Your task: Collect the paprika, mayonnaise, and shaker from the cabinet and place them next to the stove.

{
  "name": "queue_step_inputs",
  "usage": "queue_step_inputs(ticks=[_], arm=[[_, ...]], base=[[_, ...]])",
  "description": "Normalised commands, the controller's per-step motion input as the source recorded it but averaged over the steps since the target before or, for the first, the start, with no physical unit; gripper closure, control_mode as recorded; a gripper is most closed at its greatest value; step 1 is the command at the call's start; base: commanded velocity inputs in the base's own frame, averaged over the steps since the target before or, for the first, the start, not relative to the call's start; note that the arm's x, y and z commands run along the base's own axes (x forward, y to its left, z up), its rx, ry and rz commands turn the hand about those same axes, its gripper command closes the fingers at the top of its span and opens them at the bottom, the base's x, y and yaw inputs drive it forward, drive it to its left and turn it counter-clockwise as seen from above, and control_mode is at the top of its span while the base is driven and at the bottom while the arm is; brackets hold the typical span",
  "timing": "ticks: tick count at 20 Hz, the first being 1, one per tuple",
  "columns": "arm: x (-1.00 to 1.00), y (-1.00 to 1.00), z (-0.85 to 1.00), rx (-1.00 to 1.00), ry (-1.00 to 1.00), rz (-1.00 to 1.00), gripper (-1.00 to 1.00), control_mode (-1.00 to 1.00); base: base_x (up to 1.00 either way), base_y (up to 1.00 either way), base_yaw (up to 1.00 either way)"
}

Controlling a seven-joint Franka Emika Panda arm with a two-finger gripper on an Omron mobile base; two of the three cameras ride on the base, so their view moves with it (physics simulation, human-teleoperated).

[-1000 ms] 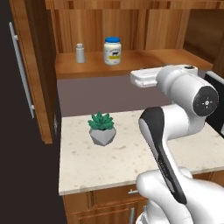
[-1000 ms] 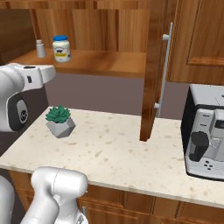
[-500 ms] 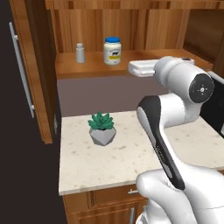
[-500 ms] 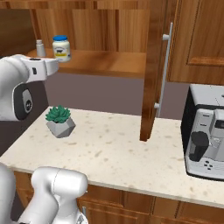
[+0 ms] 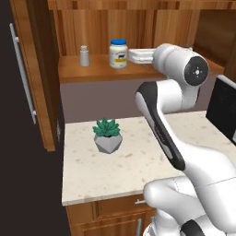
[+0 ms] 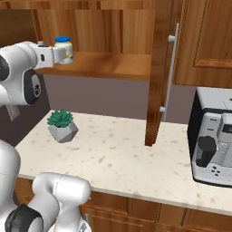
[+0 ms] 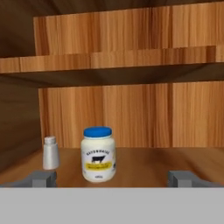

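- Left base view: the mayonnaise (image 5: 118, 53) stands on the shelf of the cabinet (image 5: 92, 69), the shaker (image 5: 84, 56) near it on its left. The claw (image 5: 134, 56) is just beside the jar. A potted plant (image 5: 107, 135) sits on the table (image 5: 115, 161).
- Right base view: a coffee machine (image 6: 212, 140) stands on the table.
- Hand view: the claw's fingers (image 7: 40, 178) spread wide, holding nothing. The jar's label shows a dark cow; its writing is unreadable.

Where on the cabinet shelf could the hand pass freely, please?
The shelf lies bare from the mayo rightward to the door. It is crowded at the left end, where the shaker stands close beside the mayo. The open hand faces the jar.
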Motion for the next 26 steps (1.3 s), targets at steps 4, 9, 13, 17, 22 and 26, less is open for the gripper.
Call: queue_step_inputs(ticks=[4,9,13,17,22,26], arm=[[0.48,0.23,0.0,0.0,0.0,0.0,-1.0,-1.0],[0.51,0.18,0.0,0.0,0.0,0.0,-1.0,-1.0],[0.51,0.16,0.0,0.0,0.01,0.0,-1.0,-1.0],[0.47,0.13,0.0,0.0,0.03,0.0,-1.0,-1.0],[0.41,0.11,0.0,0.0,0.02,0.0,-1.0,-1.0],[0.31,0.04,0.0,0.0,0.0,0.0,-1.0,-1.0]], base=[[0.0,0.0,0.0],[0.0,0.0,0.0],[0.0,0.0,0.0],[0.0,0.0,0.0],[0.0,0.0,0.0],[0.0,0.0,0.0]])
